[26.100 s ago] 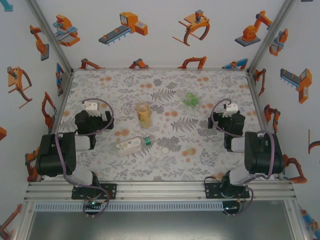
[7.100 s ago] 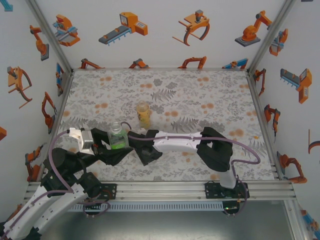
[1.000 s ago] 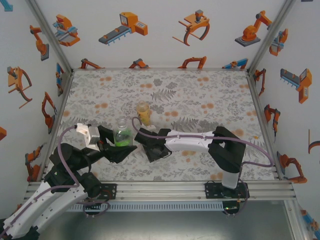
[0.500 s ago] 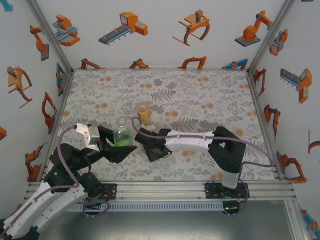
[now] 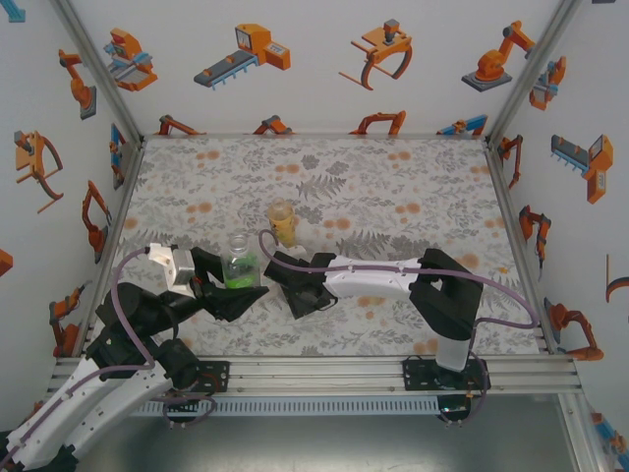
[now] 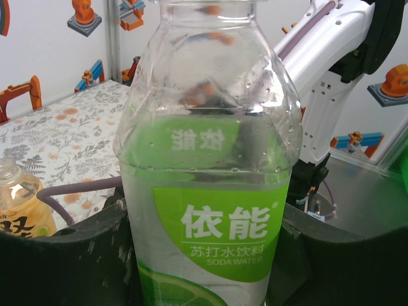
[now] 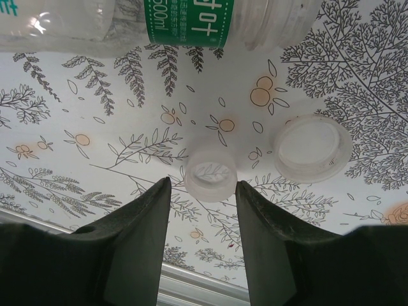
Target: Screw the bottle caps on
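Left fingers clamp green-label bottle upright, neck open. Right fingers part-open, straddling small white cap on table. Centre, close squarely; don't nudge wider cap just beside.

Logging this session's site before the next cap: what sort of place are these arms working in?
Likely a robot test booth, not a home or factory: white walls printed with cartoon robot arms, a floral table cover, and an aluminium rail along the near edge.
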Controlling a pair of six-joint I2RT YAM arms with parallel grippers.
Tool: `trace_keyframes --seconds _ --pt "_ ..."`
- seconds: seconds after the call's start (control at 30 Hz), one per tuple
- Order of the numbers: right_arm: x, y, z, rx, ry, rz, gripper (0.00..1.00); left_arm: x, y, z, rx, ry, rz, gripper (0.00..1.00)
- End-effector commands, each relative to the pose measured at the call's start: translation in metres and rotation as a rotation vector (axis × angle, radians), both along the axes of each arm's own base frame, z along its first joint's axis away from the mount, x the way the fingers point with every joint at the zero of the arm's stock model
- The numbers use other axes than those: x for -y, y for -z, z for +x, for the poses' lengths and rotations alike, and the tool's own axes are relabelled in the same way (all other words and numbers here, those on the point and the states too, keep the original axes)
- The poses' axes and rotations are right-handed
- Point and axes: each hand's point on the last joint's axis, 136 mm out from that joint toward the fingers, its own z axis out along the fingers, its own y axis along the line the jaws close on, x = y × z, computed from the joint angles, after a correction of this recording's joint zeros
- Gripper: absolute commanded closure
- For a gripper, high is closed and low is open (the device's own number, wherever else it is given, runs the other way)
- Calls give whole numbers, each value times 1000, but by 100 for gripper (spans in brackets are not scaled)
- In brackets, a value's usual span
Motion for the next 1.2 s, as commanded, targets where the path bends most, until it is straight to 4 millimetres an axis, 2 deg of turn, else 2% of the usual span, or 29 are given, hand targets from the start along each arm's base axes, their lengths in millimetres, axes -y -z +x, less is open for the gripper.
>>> trace_keyframes --seconds 0.0,0.77,1.03,1.17 --pt "-8 -13 8 32 -2 37 55 -7 -20 -7 33 9 -56 100" --pt "0 6 8 15 -5 -51 55 -7 -20 -7 32 7 -57 100" --pt "1 -20 15 71 -9 -36 55 -7 -19 -6 31 6 -54 100" --pt "3 -21 16 76 -13 -49 55 -7 -19 -7 30 6 -55 100"
